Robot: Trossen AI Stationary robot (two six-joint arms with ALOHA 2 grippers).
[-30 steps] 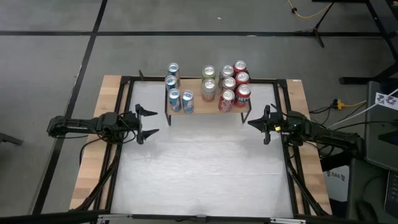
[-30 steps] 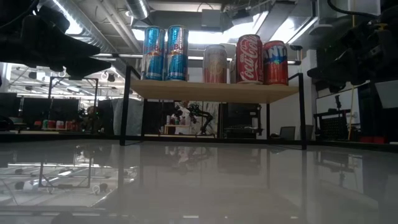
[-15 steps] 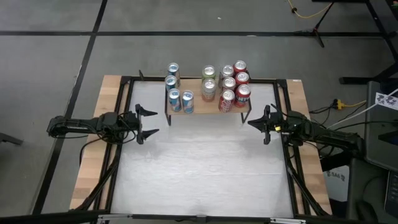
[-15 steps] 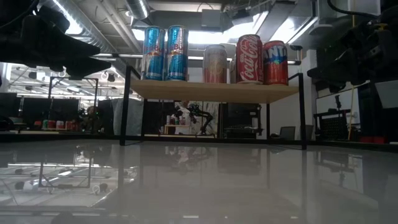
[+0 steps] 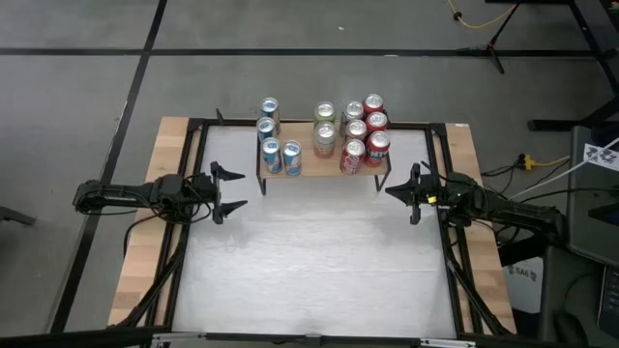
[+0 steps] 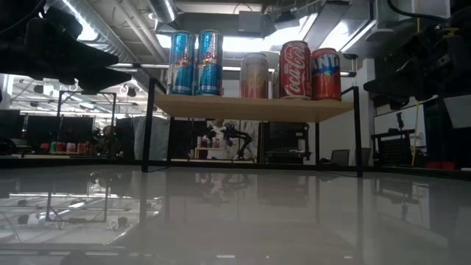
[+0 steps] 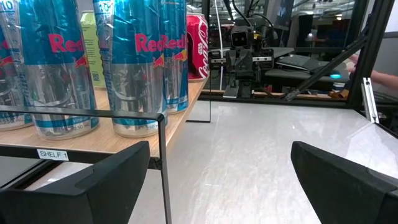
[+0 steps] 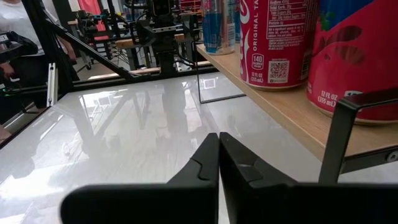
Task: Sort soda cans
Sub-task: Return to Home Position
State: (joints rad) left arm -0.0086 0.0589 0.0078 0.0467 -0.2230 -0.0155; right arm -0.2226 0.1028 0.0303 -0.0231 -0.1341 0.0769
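Several soda cans stand upright on a raised wooden shelf (image 5: 319,172) at the table's far middle. Light-blue cans (image 5: 272,155) stand on its left part, pale green (image 5: 324,114) and silver cans (image 5: 355,130) in the middle, red cans (image 5: 377,147) on the right. The low view shows the front row on the shelf (image 6: 250,108): blue cans (image 6: 209,62) and red cans (image 6: 295,70). My left gripper (image 5: 237,190) is open and empty, left of the shelf, with the blue cans (image 7: 146,62) close before it. My right gripper (image 5: 390,190) is shut and empty, right of the shelf, beside the red cans (image 8: 277,37).
The shelf stands on black metal legs (image 6: 359,132) with free room beneath it. The white tabletop (image 5: 309,271) spreads in front of it, framed by black rails (image 5: 450,251). A "SHELF 1" label (image 7: 55,154) marks the shelf's edge. A person (image 8: 15,28) stands beyond the table.
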